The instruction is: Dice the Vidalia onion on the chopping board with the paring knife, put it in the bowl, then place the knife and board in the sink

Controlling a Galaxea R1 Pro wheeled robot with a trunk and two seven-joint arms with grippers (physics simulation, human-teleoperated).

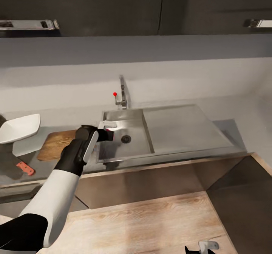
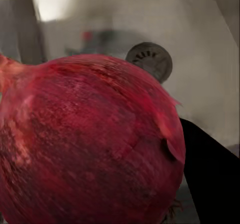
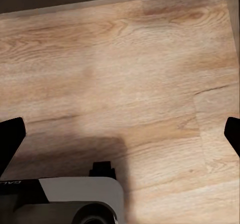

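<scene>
**Left tool clamped on onion over sink basin; right tool spread over floor**

The left tool [image 1: 107,135] reaches over the left end of the sink [image 1: 181,129] and is clamped on the Vidalia onion [image 1: 110,136], held above the basin just beside the round drain [image 1: 125,138]. In the left wrist view the onion [image 2: 90,144] shows large and red, with papery skin and one dark finger [image 2: 212,184] against its side; the drain [image 2: 150,60] lies behind it on the steel floor of the basin. The chrome tap [image 1: 122,93], with its red-tipped lever, stands at the back edge of the sink.

On the grey table [image 1: 226,127], the chopping board [image 1: 56,144] lies just left of the sink, partly covered by the left arm. The white bowl [image 1: 19,128] sits beyond the board's left end. The paring knife [image 1: 25,168] lies near the front edge of the table, left of the board and apart from it; its red-orange handle is plain, its blade hard to make out.

The right tool [image 3: 120,134] hangs over the wooden floor [image 3: 130,59], its two dark fingertips wide apart with nothing between them.
</scene>
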